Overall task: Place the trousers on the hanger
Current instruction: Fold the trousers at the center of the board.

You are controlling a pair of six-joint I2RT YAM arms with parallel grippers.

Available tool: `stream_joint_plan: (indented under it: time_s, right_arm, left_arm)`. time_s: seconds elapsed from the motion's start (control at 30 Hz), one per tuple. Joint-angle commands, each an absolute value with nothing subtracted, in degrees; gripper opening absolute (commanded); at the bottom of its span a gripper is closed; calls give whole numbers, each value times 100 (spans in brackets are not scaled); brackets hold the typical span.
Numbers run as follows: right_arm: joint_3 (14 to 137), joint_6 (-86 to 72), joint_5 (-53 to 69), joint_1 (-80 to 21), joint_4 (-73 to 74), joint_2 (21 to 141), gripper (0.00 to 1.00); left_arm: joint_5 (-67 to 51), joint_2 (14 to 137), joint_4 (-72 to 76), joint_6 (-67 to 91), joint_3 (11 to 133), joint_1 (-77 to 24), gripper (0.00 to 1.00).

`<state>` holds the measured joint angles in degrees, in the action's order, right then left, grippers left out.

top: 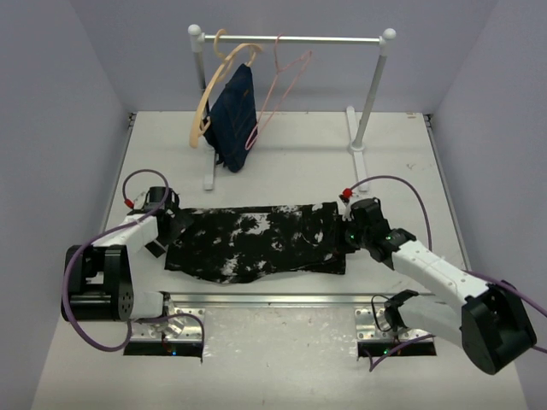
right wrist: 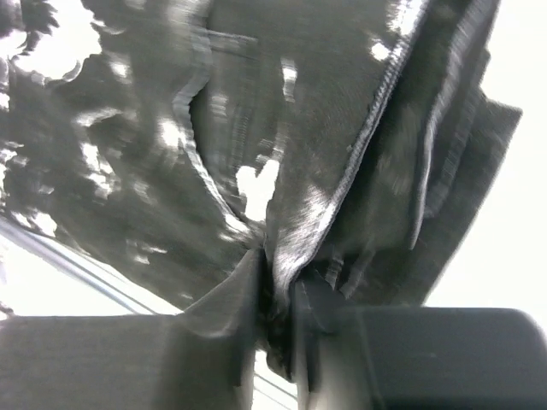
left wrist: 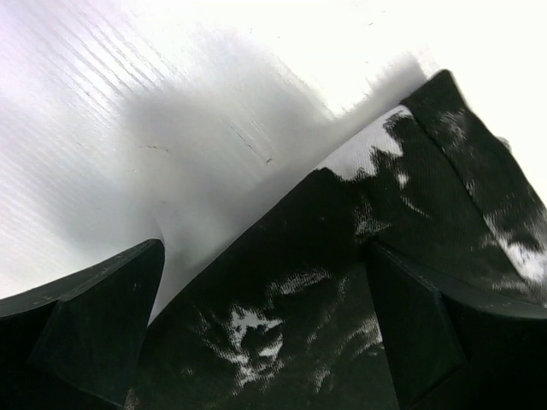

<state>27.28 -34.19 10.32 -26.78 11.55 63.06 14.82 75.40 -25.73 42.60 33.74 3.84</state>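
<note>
Pinching trousers edge, right end effector

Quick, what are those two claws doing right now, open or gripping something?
Left gripper: open wide at the end of the trousers, gripping nothing.
Right gripper: shut on a fold of the trousers.

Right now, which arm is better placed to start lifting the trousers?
Probably right. The right gripper is shut on a fold of the trousers at their right end; the left gripper is open over the left end, holding nothing.
</note>
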Motion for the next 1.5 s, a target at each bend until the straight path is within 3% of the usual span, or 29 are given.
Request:
stream_joint_plan:
  time_s: [0.0, 0.07, 0.23, 0.43, 0.67, 0.83, 0.97, 1.03, 1.17, 1.23, 1.33, 1.4, 1.47]
  right_arm:
    - [1956, -3947, 739, -2654, 1547, 5818, 33]
    - [1608, -4025, 764, -2654, 1691, 5749, 48]
    - [1476, -4121, 1042, -2663, 1942, 6288, 66]
    - [2171, -4012, 604, -2663, 2329, 7729, 74]
    - [2876, -3704, -6, -2590, 3016, 6825, 82]
    - [4106, -3419, -518, -2337, 4080, 6725, 82]
    - [4549, -3546, 148, -2628, 3673, 6162, 77]
    - [4800, -3681, -205, -2926, 3802, 6496, 76]
    - [4641, -3885, -417, -3308, 3358, 6873, 76]
    - [4132, -3893, 636, -3319, 2210, 7102, 68]
    - [4214, -3875, 1065, -3177, 2277, 8216, 58]
    - [4081, -3946, 1035, -2802, 2217, 8724, 61]
    - [3936, -3974, 916, -2365, 2146, 9088, 71]
  left_arm:
    - [1571, 7800, -2342, 4371, 3346, 437, 100]
    - [1547, 7901, -2268, 4394, 3331, 439, 100]
    - [1591, 8024, -2259, 4412, 3348, 431, 100]
    - [1589, 7669, -2607, 4306, 3579, 422, 100]
    - [2020, 6530, -3284, 4252, 3919, 431, 100]
    - [1685, 5453, -3218, 3867, 4027, 431, 100]
    - [-1053, 4829, -1829, 3663, 3290, 419, 100]
    - [-1715, 4952, -943, 4138, 2934, 243, 100]
    - [-1491, 5782, -575, 4431, 2841, -629, 100]
    - [-1004, 6360, -740, 4546, 2946, -960, 99]
    - [-587, 6953, -774, 4819, 2877, -1003, 94]
    - [-411, 7059, -812, 4861, 2871, -1029, 95]
    - [-333, 7100, -744, 4861, 2834, -1028, 95]
